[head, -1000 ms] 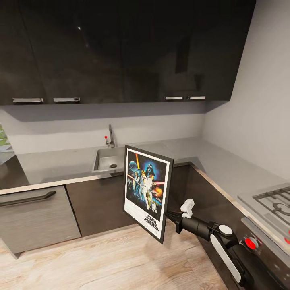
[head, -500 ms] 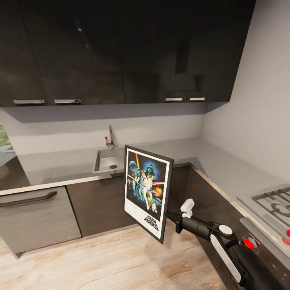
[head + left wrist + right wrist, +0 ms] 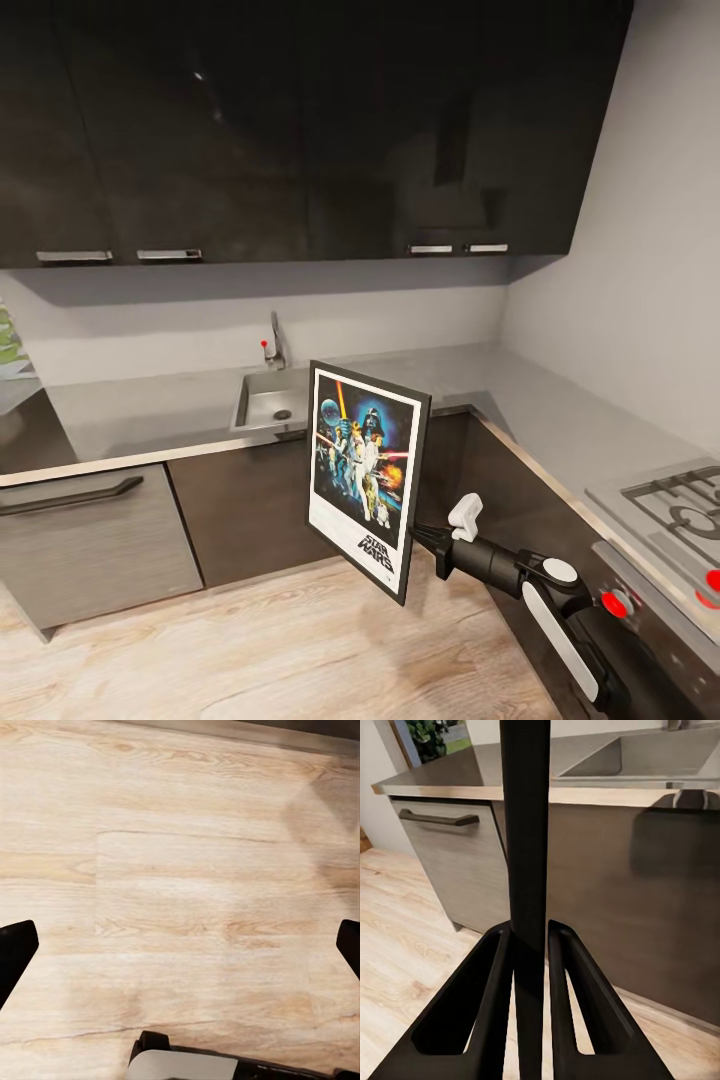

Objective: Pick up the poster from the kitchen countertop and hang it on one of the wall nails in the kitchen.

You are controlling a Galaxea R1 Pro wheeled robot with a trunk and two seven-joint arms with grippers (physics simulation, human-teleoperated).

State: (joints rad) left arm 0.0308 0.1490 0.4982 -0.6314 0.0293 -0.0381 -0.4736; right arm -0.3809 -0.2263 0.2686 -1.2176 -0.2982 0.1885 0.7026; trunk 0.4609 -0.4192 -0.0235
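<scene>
The poster point(image 3: 365, 475) hangs upright in the air in front of the lower cabinets, its Star Wars art facing me. My right gripper point(image 3: 424, 532) is shut on its right edge from behind. In the right wrist view the black frame point(image 3: 526, 832) runs edge-on between the two fingers point(image 3: 493, 1009), which press on both sides of it. The light-grey kitchen countertop point(image 3: 140, 415) with its steel sink point(image 3: 270, 400) and tap point(image 3: 274, 340) lies behind the poster. My left gripper point(image 3: 180, 952) is open above the wooden floor point(image 3: 187, 870). The wall nail is out of view.
Dark upper cabinets point(image 3: 300, 130) hang over the worktop. A gas hob point(image 3: 680, 500) with red knobs sits at the right, under a plain pale wall point(image 3: 640, 260). A dishwasher front with a dark handle point(image 3: 70, 495) is at the lower left.
The whole head view has shifted by a few pixels, so the camera moved slightly. The poster and right arm keep their place in the picture.
</scene>
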